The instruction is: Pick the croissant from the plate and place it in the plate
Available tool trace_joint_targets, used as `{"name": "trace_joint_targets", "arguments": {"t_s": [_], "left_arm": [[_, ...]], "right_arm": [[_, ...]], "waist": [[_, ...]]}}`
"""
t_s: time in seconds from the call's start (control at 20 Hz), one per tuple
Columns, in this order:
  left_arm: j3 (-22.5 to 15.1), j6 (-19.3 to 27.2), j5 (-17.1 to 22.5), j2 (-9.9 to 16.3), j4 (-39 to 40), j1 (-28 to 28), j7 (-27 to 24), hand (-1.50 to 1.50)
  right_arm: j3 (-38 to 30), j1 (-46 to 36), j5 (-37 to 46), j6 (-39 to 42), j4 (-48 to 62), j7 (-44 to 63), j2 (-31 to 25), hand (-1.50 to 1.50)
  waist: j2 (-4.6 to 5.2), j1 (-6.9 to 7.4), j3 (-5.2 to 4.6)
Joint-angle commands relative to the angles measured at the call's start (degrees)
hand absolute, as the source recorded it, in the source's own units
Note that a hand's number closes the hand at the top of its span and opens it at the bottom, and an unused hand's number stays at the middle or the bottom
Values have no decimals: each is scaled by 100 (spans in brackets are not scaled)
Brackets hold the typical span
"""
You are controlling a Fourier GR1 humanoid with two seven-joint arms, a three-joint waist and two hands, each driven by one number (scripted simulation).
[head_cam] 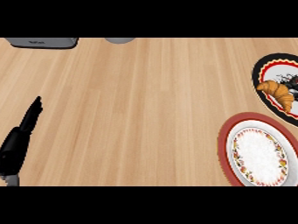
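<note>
Wood-grain counter (132, 109) fills almost the whole head view, its pale planks running from the top band down to the bottom one. Next in size come two plates at the right side. The nearer one, a red-rimmed plate (225, 151) with a white centre and a speckled ring of small coloured marks, sits at the lower right and is partly cut by the right edge and the bottom band; nothing lies on it. Just beyond it, touching or nearly touching its upper rim, lies a black-rimmed plate (281, 59) with a red scalloped border and a dark figure painted on its white middle; it too runs off the right edge. The left hand (15, 146) shows at the lower left, a black shape rising from the bottom edge, its fingers straight and held together, pointing up and away, holding nothing and well apart from both plates. The right hand does not show. The croissant (277, 94), golden brown and curved, rests on the left part of the black-rimmed plate, its tip pointing toward the red-rimmed plate. At the top edge a grey appliance (43, 42) and a small grey round object (120, 40) are only partly visible.
</note>
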Motion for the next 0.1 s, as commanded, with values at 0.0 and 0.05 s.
{"name": "trace_joint_targets", "arguments": {"t_s": [0.0,0.05], "left_arm": [[24,-44,56,-6,-3,110,-104,0],[26,-30,41,-2,54,-51,1,0]], "right_arm": [[-54,238,-55,383,-53,-361,-49,-150],[-54,262,-59,552,-66,-316,-177,-150]], "waist": [[-11,44,-1],[6,-41,7]]}}
